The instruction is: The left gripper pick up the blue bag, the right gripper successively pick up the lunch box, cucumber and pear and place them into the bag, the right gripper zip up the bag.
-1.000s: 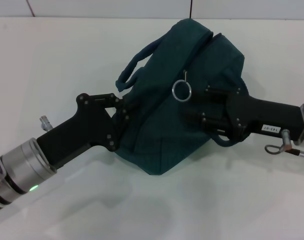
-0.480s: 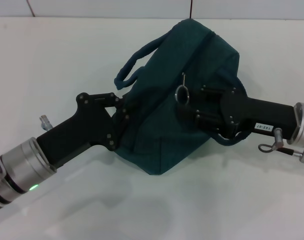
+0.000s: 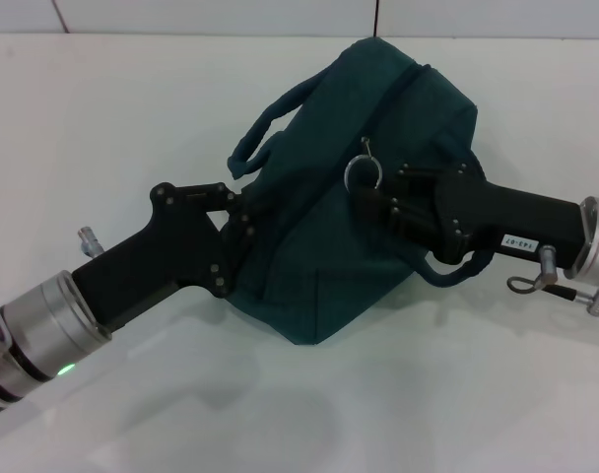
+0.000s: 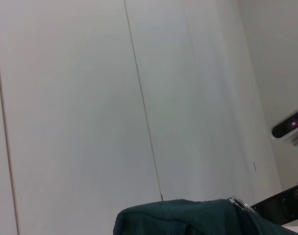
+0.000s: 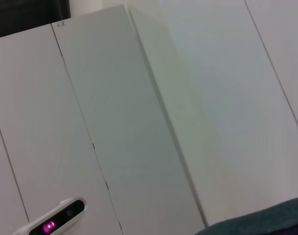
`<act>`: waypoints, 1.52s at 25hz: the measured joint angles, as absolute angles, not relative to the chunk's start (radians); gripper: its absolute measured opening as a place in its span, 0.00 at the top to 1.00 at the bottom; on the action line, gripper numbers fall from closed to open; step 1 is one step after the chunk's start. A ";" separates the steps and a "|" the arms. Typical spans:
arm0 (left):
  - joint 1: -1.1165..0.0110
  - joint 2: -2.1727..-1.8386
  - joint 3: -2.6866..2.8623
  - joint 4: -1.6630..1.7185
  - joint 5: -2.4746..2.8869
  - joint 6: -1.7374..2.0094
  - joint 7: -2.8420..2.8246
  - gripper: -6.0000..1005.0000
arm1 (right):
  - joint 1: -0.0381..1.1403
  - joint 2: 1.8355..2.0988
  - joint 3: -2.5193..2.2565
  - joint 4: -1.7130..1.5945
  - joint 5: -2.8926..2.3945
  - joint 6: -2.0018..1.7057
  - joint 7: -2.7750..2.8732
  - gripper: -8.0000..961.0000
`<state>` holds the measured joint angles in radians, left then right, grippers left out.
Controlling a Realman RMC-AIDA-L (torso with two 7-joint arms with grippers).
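Blue bag (image 3: pixel 349 212): dark teal fabric, lying tilted near the far middle of the white bench (image 3: pixel 132 128); closed along the top seam as far as visible.
Bag orientation: one lower corner pointing toward the robot, top edge toward the far wall.
Bag handles: one rope-like loop (image 3: pixel 265 123) projecting from the bag's left upper side; a second loop (image 3: pixel 457 271) hanging below the right tool body.
Ring pull (image 3: pixel 363 169): silver ring on the bag's upper face, standing just beyond the right tool's tip.
Left tool (image 3: pixel 242 229): black claw on a silver wrist with green light, reaching in from the near left; tip pressed against the bag's left lower edge, fingers close together on the fabric there. Grip on the cloth appears closed, contact partly hidden by the claw body.
Right tool (image 3: pixel 366 200): black claw reaching in from the right, lying across the bag's right half; tip directly below the ring pull, touching or nearly touching it. Finger opening: cannot tell, fingertips dark against the fabric.
Left wrist view: strip of teal bag fabric (image 4: pixel 188 218) at the frame edge, white wall panels behind.
Right wrist view: white wall panels, small patch of teal fabric (image 5: pixel 266 223) in one corner.
Lunch box, cucumber, pear: not visible in any view.
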<state>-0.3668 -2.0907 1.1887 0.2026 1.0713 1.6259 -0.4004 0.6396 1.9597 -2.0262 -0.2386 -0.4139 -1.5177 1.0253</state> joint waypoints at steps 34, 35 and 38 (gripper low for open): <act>-0.355 -2.079 1.239 0.214 1.129 1.697 -0.369 0.95 | 0.460 2.012 -1.702 -0.251 -0.405 -1.525 0.602 0.97; -0.354 -2.078 1.237 0.216 1.131 1.699 -0.369 0.95 | 0.452 2.012 -1.688 -0.251 -0.405 -1.525 0.591 0.97; -0.355 -2.071 1.233 0.216 1.128 1.701 -0.380 0.95 | 0.427 2.011 -1.651 -0.257 -0.404 -1.529 0.570 0.97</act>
